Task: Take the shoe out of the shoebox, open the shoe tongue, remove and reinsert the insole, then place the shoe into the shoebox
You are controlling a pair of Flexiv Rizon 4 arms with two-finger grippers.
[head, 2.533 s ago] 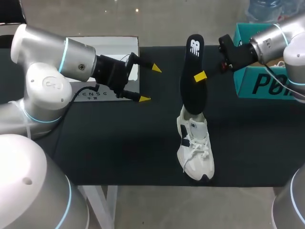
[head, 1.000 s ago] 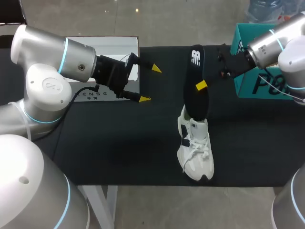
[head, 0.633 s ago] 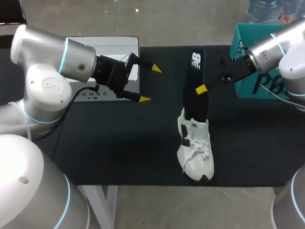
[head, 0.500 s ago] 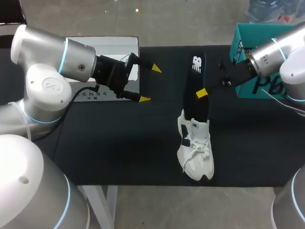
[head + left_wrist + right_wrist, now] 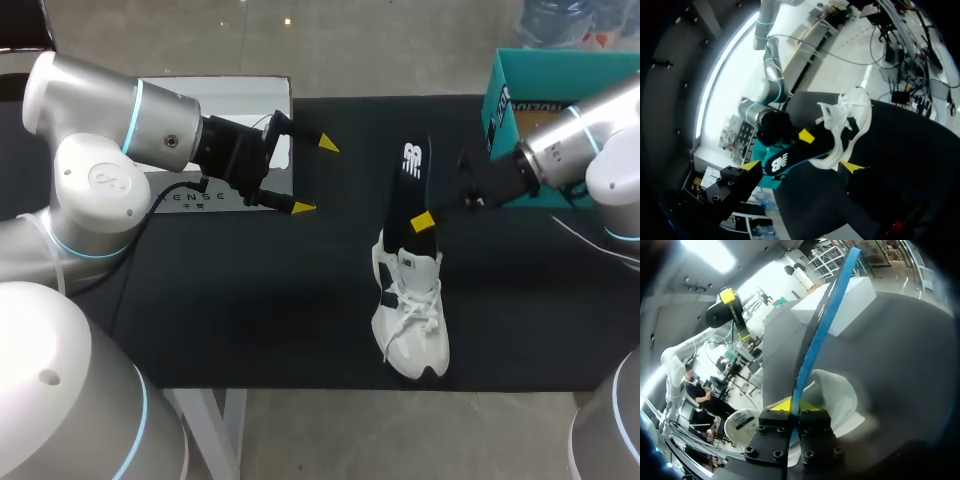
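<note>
A white shoe (image 5: 412, 320) lies on the black table mat, toe toward the front edge. A black insole (image 5: 408, 185) stands steeply out of its opening, heel end up and lower end inside the shoe. My right gripper (image 5: 422, 221) is shut on the insole's edge just above the shoe. In the right wrist view the insole (image 5: 825, 325) runs edge-on from between the fingers of the right gripper (image 5: 795, 405), over the shoe (image 5: 837, 390). My left gripper (image 5: 315, 175) hangs open to the left, holding nothing. It faces the shoe (image 5: 852, 112) and insole (image 5: 787, 157).
The teal shoebox (image 5: 560, 75) stands open at the back right, behind my right arm. A white box (image 5: 225, 100) sits at the back left, partly behind my left arm. Bare black mat lies between the left gripper and the shoe.
My right gripper has come down and toward the shoe with the insole, which now sits lower and deeper in the opening. The left arm has not moved.
</note>
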